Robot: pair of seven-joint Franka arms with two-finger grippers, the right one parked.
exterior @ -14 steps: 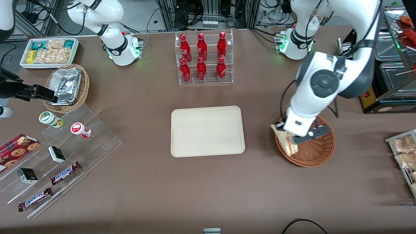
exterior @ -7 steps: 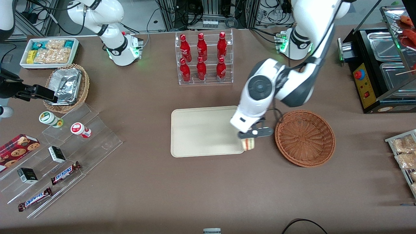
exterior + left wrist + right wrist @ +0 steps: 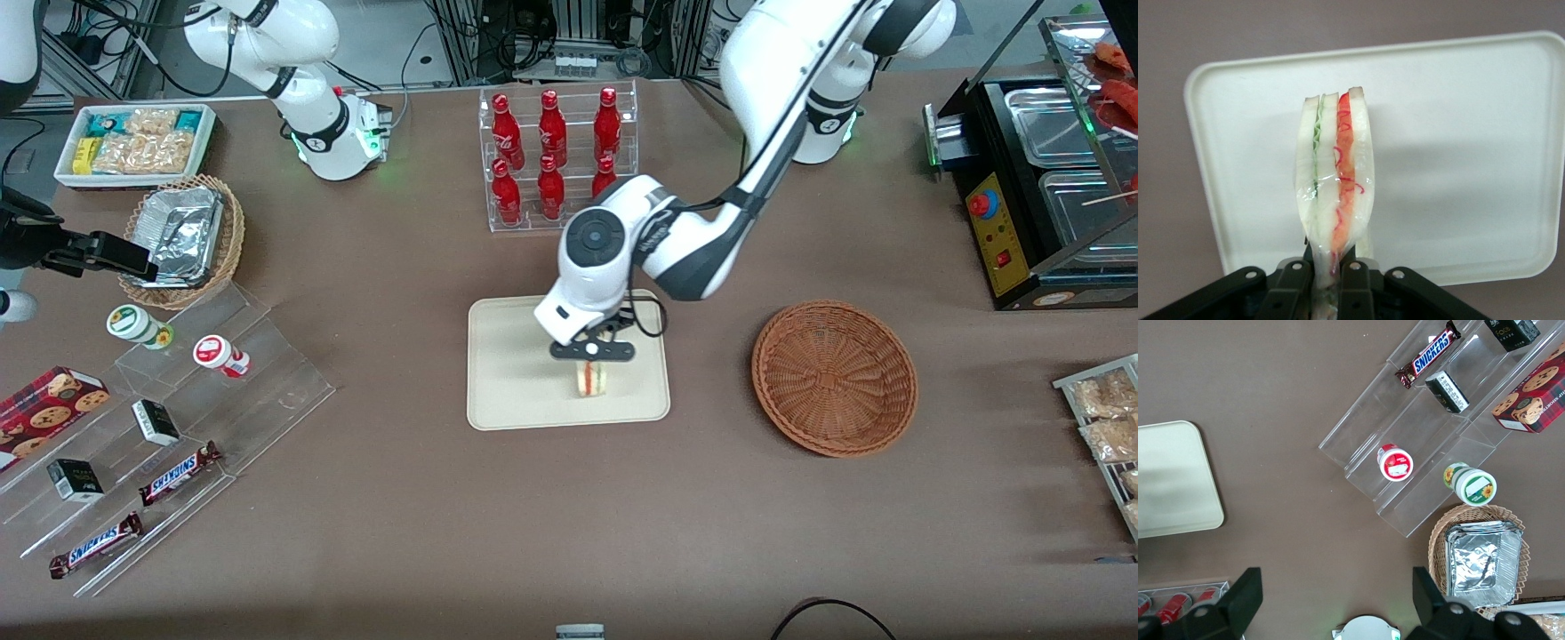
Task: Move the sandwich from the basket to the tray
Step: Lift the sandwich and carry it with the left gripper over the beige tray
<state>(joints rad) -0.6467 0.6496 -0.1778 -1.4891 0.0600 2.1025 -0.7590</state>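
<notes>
Sandwich (image 3: 592,379) hangs pinched by its corner in the gripper (image 3: 592,354) over the tray (image 3: 507,391), so lower it straight down, then release once it touches.

The sandwich (image 3: 1333,193) was wrapped in clear, glossy film that creased where the matt black plastic gripper (image 3: 1333,280) pinched it above the tray (image 3: 1458,153). The tray looked like smooth, cream plastic with a dull sheen. The basket (image 3: 834,378) was rough woven wicker in reddish brown. The tabletop (image 3: 569,516) had a matt brown, cloth-like surface. The bottle rack (image 3: 558,160) was clear, glossy acrylic, and the foil containers (image 3: 180,233) were crinkled, shiny metal.
</notes>
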